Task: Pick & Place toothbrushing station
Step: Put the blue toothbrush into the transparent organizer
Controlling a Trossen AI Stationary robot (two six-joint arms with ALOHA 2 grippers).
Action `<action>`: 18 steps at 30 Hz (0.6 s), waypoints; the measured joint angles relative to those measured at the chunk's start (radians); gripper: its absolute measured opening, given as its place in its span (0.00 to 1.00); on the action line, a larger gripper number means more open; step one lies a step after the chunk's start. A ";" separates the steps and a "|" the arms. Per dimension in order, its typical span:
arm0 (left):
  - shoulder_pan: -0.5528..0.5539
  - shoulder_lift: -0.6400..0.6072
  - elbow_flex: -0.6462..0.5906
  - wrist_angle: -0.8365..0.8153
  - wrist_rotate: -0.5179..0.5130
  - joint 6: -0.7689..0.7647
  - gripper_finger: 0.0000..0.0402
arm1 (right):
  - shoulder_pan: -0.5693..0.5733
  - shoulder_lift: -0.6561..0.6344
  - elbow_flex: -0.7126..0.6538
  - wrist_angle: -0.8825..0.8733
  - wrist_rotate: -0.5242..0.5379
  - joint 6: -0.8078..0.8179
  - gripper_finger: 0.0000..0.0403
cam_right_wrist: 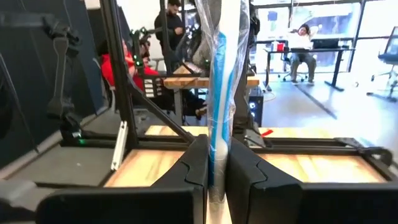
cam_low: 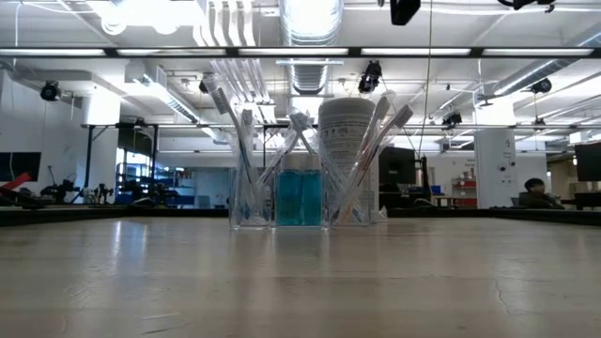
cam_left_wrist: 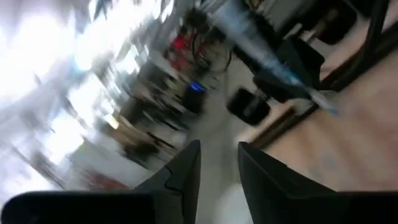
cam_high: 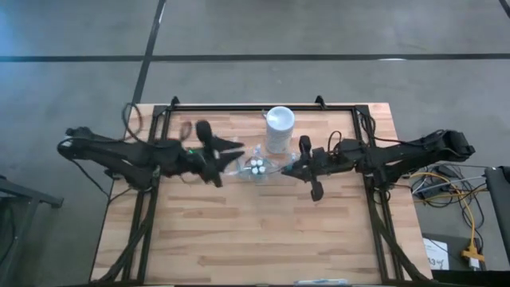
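Step in hand: a wrapped toothbrush [cam_right_wrist: 221, 93] was judged to be on its way into the clear holder [cam_high: 256, 167]; the right gripper [cam_right_wrist: 216, 168] was seen beside the holder in the high view.
Right jaws: pressed together on the wrapped toothbrush, which stood upright between them.
Left gripper [cam_left_wrist: 217, 165]: moving on the holder's other side, high above the bench; jaws seen spread with nothing between them in the wrist view.
Advice for the step: the brush should be kept vertical and lowered into a free gap; release is best delayed until the end is seated, since the brushes already standing lean outward and could be knocked.
Risk: the holder looked light; a sideways push might tip it or shift the white canister [cam_high: 280, 127].
Clear holder contents: several toothbrushes [cam_low: 246, 155] leaning outward, with teal tubes [cam_low: 299, 197] standing in the middle.
White canister: stood on the bench [cam_high: 239, 239] just behind the holder; contents could not be told.
Station position: near the middle of the bench, toward the far edge, between the two arms.
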 joint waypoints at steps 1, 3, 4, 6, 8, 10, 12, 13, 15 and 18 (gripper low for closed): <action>0.015 -0.025 0.000 -0.052 0.013 -0.111 0.27 | 0.000 -0.007 -0.002 -0.007 0.000 -0.014 0.05; 0.057 -0.072 -0.008 -0.163 0.084 -0.299 0.27 | 0.000 -0.020 -0.010 -0.021 0.005 -0.049 0.05; 0.082 -0.094 -0.024 -0.203 0.144 -0.384 0.27 | 0.000 -0.025 -0.015 -0.024 0.015 -0.067 0.05; 0.136 -0.138 -0.084 -0.237 0.283 -0.532 0.27 | 0.000 -0.035 -0.029 -0.029 0.032 -0.107 0.05; 0.185 -0.181 -0.175 -0.218 0.426 -0.642 0.27 | -0.001 -0.041 -0.043 -0.034 0.052 -0.146 0.05; 0.220 -0.219 -0.293 -0.148 0.504 -0.724 0.26 | -0.001 -0.042 -0.067 -0.037 0.085 -0.170 0.05; 0.240 -0.253 -0.426 -0.023 0.515 -0.803 0.25 | -0.001 -0.038 -0.093 -0.036 0.109 -0.188 0.05; 0.245 -0.270 -0.496 0.047 0.514 -0.830 0.24 | -0.001 -0.035 -0.107 -0.028 0.114 -0.199 0.05; 0.249 -0.300 -0.631 0.200 0.515 -0.867 0.23 | -0.001 -0.025 -0.134 0.013 0.118 -0.214 0.05; 0.248 -0.334 -0.814 0.451 0.503 -0.961 0.20 | 0.001 -0.012 -0.180 0.116 0.122 -0.222 0.05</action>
